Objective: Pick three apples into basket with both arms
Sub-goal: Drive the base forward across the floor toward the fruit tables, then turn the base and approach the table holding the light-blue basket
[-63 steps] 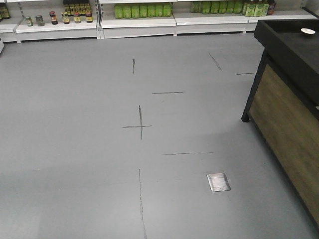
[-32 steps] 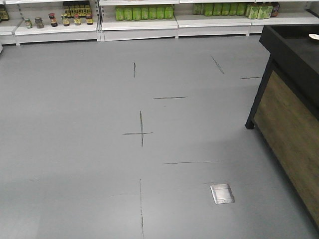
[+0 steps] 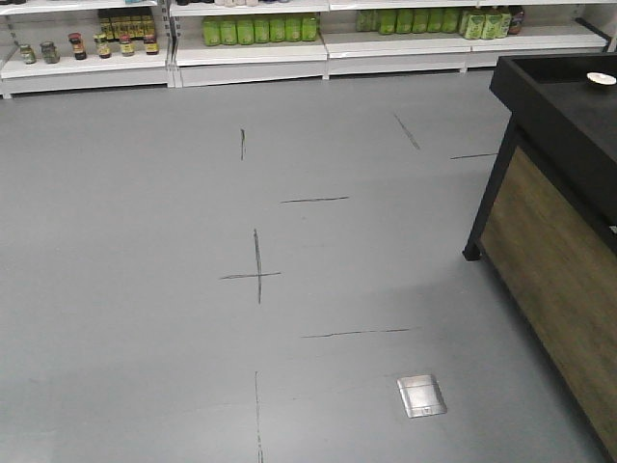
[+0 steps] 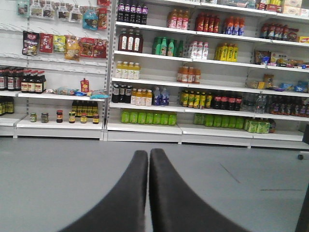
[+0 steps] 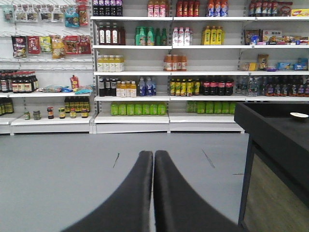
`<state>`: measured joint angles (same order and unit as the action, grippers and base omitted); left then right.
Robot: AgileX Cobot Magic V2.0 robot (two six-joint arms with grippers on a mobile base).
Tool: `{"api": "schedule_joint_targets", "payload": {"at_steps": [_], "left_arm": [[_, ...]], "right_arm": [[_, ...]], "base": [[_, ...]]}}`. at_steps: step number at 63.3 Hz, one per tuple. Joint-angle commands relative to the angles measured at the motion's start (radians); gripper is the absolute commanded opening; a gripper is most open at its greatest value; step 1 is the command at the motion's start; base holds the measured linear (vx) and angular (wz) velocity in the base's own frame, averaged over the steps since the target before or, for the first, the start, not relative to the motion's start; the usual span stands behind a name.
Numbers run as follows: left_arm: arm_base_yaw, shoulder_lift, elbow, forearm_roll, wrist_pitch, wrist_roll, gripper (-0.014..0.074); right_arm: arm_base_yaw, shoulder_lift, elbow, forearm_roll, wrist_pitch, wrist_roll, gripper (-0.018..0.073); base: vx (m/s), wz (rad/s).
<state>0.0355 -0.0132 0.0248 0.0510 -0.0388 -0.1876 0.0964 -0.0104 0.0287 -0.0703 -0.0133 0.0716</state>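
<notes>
left pincer [image 4: 148,153]: both black fingers [image 4: 123,198] pressed together along their length, tips meeting, nothing between them. right pincer [image 5: 153,154]: also closed, fingers [image 5: 128,198] with only a hairline seam between them, empty. Both point level across the grey floor [image 3: 135,289] toward the store shelving [image 4: 145,129].

I can't place the apples or the basket from these three views.

My front camera looks down on the floor. There are black tape marks on it: a cross [image 3: 256,275] near mid-frame, with short single lines beyond it and nearer to me. A square metal floor plate [image 3: 421,395] sits flush in the floor, to the lower right of the cross.

At the right edge stands a table [image 3: 564,289] with a black top and frame and a wood-grain side panel, its corner leg down on the floor. A small white dish [image 3: 601,79] sits on the black top toward the far end. The right wrist camera picks up the table [image 5: 275,130] on its right side, with the dish [image 5: 299,115] on top.

Along the far wall, the lowest shelf carries a row of green bottles [image 3: 260,29], with small jars [image 3: 96,45] in the bay to the left of them. The wrist views show the upper shelves stocked with drink bottles in several colours. Snack packets [image 4: 63,46] hang on the panel at upper left. Labels are too small for me to read.
</notes>
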Motion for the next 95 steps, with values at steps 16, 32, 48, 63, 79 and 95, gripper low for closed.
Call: {"api": "schedule_joint_targets", "payload": {"at_steps": [16, 32, 48, 63, 79, 95], "left_arm": [[-0.001, -0.014, 0.022, -0.009, -0.074, -0.006, -0.0006], [-0.001, -0.014, 0.022, -0.009, -0.074, -0.006, -0.0006], [-0.001, -0.014, 0.022, -0.009, -0.074, -0.006, -0.0006], [-0.001, -0.014, 0.022, -0.009, -0.074, -0.006, -0.0006], [-0.001, -0.014, 0.022, -0.009, -0.074, -0.006, -0.0006], [-0.001, -0.014, 0.022, -0.009, -0.074, -0.006, -0.0006]], "right_arm": [[-0.004, -0.011, 0.014, -0.009, -0.073, -0.005, -0.0009], [-0.004, -0.011, 0.014, -0.009, -0.073, -0.005, -0.0009], [-0.004, -0.011, 0.014, -0.009, -0.073, -0.005, -0.0009], [-0.004, -0.011, 0.014, -0.009, -0.073, -0.005, -0.0009], [-0.004, -0.011, 0.014, -0.009, -0.073, -0.005, -0.0009], [-0.004, -0.011, 0.014, -0.009, -0.073, -0.005, -0.0009]], "base": [[0.15, -0.25], [0.14, -0.38], [0.14, -0.5], [0.15, -0.57], [0.15, -0.6], [0.15, -0.59]]}}
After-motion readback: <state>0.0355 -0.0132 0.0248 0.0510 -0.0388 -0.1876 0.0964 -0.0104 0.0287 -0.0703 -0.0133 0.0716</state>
